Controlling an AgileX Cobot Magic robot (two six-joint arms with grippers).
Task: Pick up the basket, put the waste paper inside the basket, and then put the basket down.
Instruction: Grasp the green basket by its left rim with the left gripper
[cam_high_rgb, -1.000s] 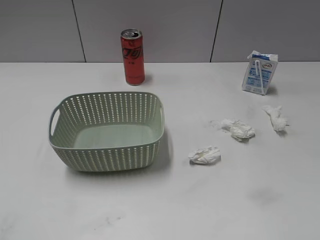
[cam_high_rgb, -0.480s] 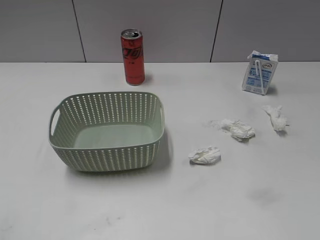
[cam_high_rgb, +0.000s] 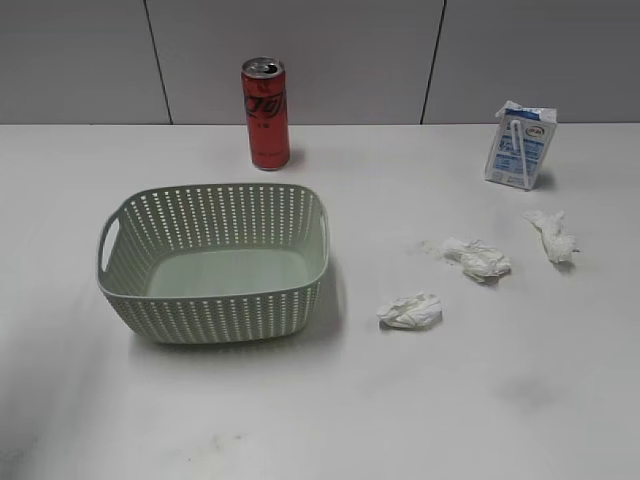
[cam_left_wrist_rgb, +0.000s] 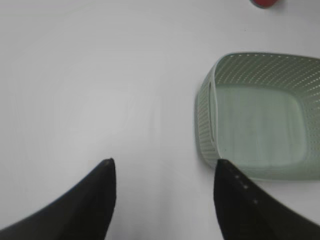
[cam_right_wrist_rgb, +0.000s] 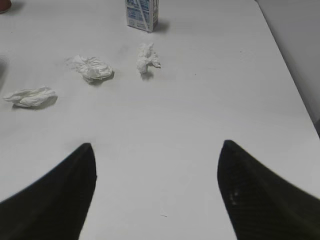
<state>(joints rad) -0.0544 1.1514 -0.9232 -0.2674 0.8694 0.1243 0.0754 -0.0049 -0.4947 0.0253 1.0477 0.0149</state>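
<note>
Nothing on the bench (cam_high_rgb: 320, 420) is differing from a second ago — the basket (cam_high_rgb: 215, 262) is sitting empty and flat, and the three wads of waste paper (cam_high_rgb: 410, 311) (cam_high_rgb: 477, 258) (cam_high_rgb: 552, 236) are lying well apart from it to the right, short of the drink carton (cam_high_rgb: 521, 145). A red can (cam_high_rgb: 265, 113) is standing behind the basket. The left tool (cam_left_wrist_rgb: 162, 165) is hovering released high above the bench, still well short of the basket; the right tool (cam_right_wrist_rgb: 157, 147) is hanging released, well back from the wads. The task is evidently only beginning — lifting the basket is likely falling to the left arm.
</note>
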